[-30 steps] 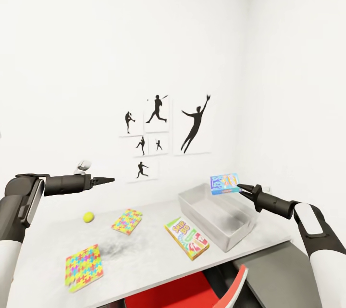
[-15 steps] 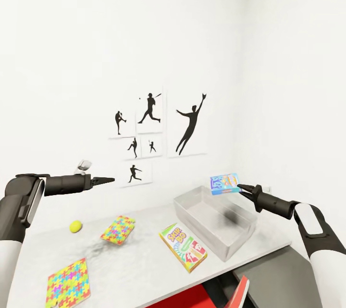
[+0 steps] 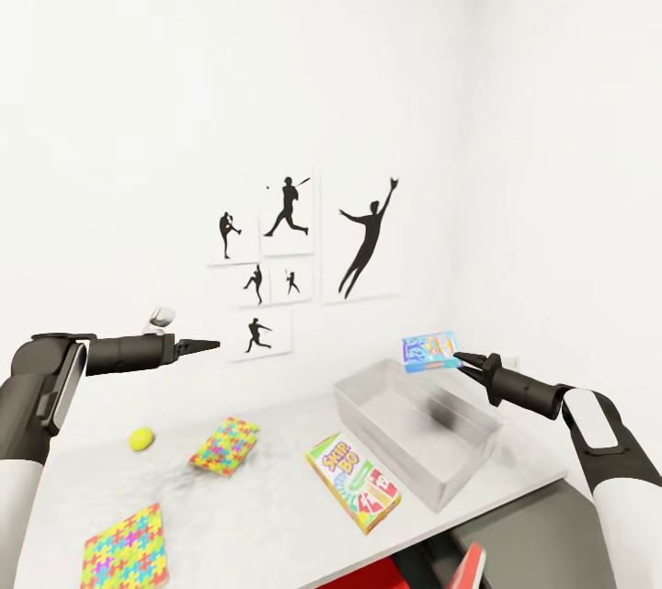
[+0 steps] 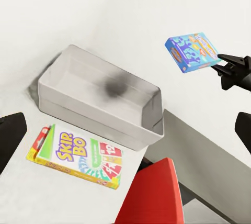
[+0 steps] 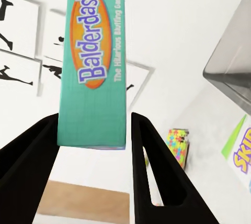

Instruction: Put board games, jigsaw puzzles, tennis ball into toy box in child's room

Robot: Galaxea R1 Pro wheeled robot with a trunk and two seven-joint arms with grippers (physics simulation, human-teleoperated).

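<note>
Blue game box held above the grey tray

The right hand (image 3: 463, 359) pinches 1 edge of the blue game box (image 3: 429, 351), above the tray's (image 3: 360, 394) far rim on the bench (image 3: 267, 506). Released here, it would likely hit the rim and tip outside. The left hand (image 3: 210, 345) hangs empty; its gap cannot be judged.

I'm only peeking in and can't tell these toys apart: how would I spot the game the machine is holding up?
Find the white table under the black silhouette pictures, then the grey toy box at its right end. Above the box's far corner, the right gripper pinches a small blue board game. Unlike the Skip-Bo box and puzzles lying flat, it hangs in the air, and its edge reads "Balderdash".
</note>
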